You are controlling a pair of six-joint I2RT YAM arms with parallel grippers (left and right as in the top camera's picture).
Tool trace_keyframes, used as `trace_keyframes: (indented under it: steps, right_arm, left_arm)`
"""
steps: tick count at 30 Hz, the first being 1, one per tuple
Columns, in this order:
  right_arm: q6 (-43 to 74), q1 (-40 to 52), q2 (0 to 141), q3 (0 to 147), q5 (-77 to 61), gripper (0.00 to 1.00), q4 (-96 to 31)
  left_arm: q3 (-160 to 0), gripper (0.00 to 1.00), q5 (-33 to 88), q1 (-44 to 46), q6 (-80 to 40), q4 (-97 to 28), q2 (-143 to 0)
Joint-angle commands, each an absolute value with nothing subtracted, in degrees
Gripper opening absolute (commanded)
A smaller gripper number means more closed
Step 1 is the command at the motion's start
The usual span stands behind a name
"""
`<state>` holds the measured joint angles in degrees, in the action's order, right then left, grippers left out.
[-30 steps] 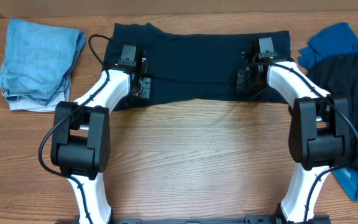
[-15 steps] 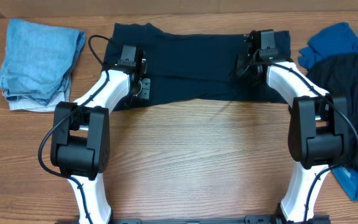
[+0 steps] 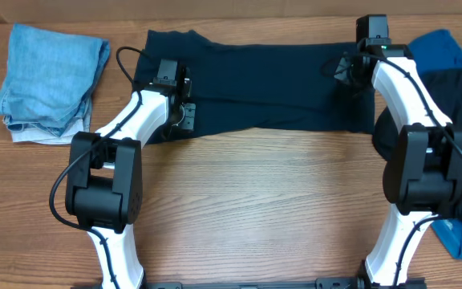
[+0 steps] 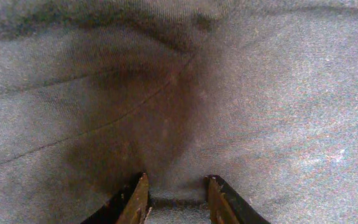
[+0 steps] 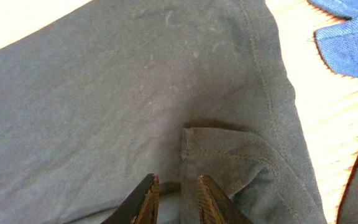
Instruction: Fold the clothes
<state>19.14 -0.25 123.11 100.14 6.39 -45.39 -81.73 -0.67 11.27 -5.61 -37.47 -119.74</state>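
A dark navy shirt (image 3: 255,80) lies spread as a wide band across the far side of the table. My left gripper (image 3: 169,74) stands low over its left part. In the left wrist view the left gripper (image 4: 176,180) is open, with a seam of the flat cloth (image 4: 241,93) lying between the fingertips. My right gripper (image 3: 373,32) hangs over the shirt's far right corner. The right gripper (image 5: 176,180) is slightly open above a folded-over hem (image 5: 229,146), gripping nothing. A bright blue shirt (image 3: 431,52) and another dark one (image 3: 447,120) lie heaped at the right.
A pale light-blue folded stack (image 3: 50,80) sits at the far left. Bare wooden table (image 3: 255,193) stretches in front of the shirt, between the two arm bases. The heap at the right reaches the table's right edge, beside the right arm.
My right gripper has let go of the cloth and moved back and to the right, up to the shirt's far right corner. The left gripper has opened where it stood.
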Motion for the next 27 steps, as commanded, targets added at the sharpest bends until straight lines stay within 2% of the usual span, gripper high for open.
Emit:
trace_keyframes:
  steps: [1,13,19,27]
  right_arm:
    - [20.2,0.0,126.2,101.3,9.3,0.25,-44.9]
    - [20.2,0.0,131.9,101.3,11.1,0.25,-44.2]
    - [20.2,0.0,132.4,102.3,12.0,0.04,-43.2]
    - [21.5,0.0,132.4,106.7,15.8,0.04,-42.2]
  left_arm:
    - [-79.2,0.37,-1.9,10.9,-5.1,-39.2,-121.6]
    - [-79.2,0.37,-1.9,10.9,-5.1,-39.4,-121.6]
    - [-79.2,0.37,-1.9,10.9,-5.1,-39.4,-121.6]
    - [-79.2,0.37,-1.9,10.9,-5.1,-39.4,-121.6]
